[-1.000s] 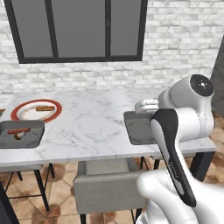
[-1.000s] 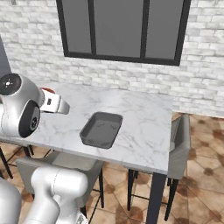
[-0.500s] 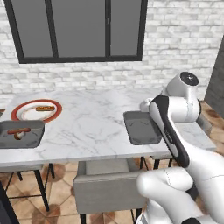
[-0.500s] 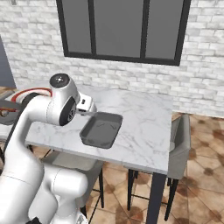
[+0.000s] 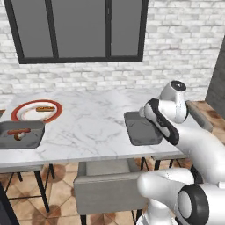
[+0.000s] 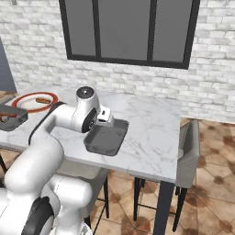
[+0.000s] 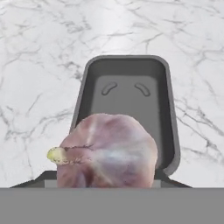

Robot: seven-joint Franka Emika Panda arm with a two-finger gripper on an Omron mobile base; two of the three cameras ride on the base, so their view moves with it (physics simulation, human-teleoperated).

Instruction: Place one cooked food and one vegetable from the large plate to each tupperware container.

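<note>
A long white marble table [image 5: 92,127] stands before a whitewashed brick wall [image 5: 176,66] and a dark-framed window [image 5: 77,30] in a simulated kitchen, with grey chairs [image 5: 107,191] tucked under its near edge. The white arm reaches out over the table's right part, its gripper [image 6: 106,117] poised above the right tupperware container [image 5: 141,128], a dark grey shallow tray lying at the table's near edge. Seen from the hand camera, this tray [image 7: 127,105] lies straight below, its floor bare but for two moulded marks. In front of the lens sits a pale, pinkish-purple garlic bulb [image 7: 107,151] with a short yellowish stem pointing to the view's left; it appears to be carried in the hand, above the near end of the tray. The bulb covers the fingertips, so how far the fingers are spread, and whether they truly pinch the bulb, cannot be told. Well apart, at the table's left end, the large plate [image 5: 26,107] with its broad red rim carries a brown strip of cooked food [image 5: 45,108]. Just in front of the plate lies the left tupperware container [image 5: 19,135], which holds a reddish-brown sausage [image 5: 18,131] and a small item beside it that is too small to name.
</note>
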